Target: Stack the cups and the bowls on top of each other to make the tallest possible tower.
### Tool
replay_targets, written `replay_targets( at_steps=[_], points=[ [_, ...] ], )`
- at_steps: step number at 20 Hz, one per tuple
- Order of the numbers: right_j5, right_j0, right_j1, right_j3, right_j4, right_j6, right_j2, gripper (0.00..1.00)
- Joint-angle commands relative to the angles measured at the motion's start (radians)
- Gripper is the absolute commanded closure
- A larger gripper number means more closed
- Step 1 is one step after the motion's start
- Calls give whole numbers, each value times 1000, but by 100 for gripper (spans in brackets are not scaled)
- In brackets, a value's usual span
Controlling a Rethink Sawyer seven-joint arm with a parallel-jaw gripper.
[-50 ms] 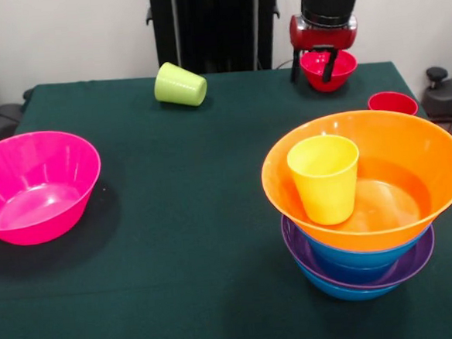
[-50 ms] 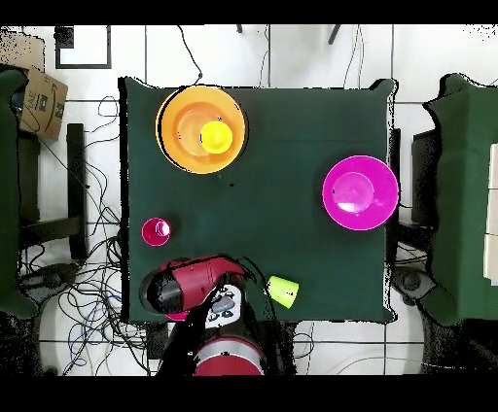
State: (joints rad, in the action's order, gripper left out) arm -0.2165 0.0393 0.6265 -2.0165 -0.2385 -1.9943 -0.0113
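Nearest in the front view stands the tower [image 1: 366,229]: a blue bowl [image 1: 335,284] lowest, a purple bowl [image 1: 407,269] nested in it, another blue one [image 1: 356,257] inside that, and the wide orange bowl [image 1: 412,164] seated on top. The yellow cup [image 1: 324,178] stands upright inside the orange bowl, mouth up, leaning toward the rim on the left of the picture. Well apart from the pile, at the left of the green table [image 1: 191,218], the large pink bowl [image 1: 33,187] sits alone, open side up.

Farther back, just behind the orange rim, a red cup [image 1: 393,102] stands on the cloth. From overhead it shows as a small round shape [image 2: 157,231] beside my arm. The lime green cup [image 1: 180,85] lies on its side near the far edge, its mouth toward the left of the picture.

Farthest of all is my gripper [image 1: 327,61], which is open at the small red bowl [image 1: 342,70]; one dark finger sits inside the rim, and the bowl rests on the table.
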Motion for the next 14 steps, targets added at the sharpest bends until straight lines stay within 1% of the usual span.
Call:
replay_targets(
  at_steps=[1,4,7,9,11,14],
  points=[
    [55,-22,-26,-38,13,-112,118,0],
    [62,-30,-42,-31,11,-110,123,0],
    [54,-41,-31,-39,8,-104,131,0],
    [31,-53,-1,-54,11,-98,139,0],
    [-8,-77,53,-78,16,-85,154,0],
    [-60,-123,132,-125,33,-66,201,0]
  ],
)
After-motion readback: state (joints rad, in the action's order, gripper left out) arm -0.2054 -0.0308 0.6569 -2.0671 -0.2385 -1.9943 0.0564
